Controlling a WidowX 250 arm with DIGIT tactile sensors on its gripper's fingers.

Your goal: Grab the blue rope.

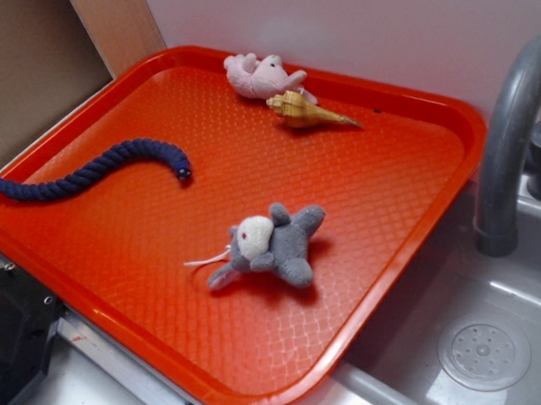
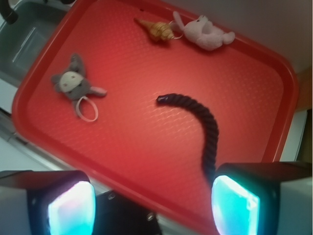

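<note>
Wrist view showed my fingers [image 2: 154, 205] spread wide and empty, high above the red tray [image 2: 58, 147]. The blue rope [image 2: 198, 120] lay curved near the tray's edge, one end under my pad; descending off-center could pinch the rim or nudge it away.

blue rope [image 1: 94, 170]: navy, twisted, dark cap | tray [image 1: 362, 197]: orange-red, diamond-textured | mouse plush [image 1: 271, 246]: grey, white face | plush [image 1: 261, 75]: pink | shell [image 1: 306, 111]: tan, ridged
</note>
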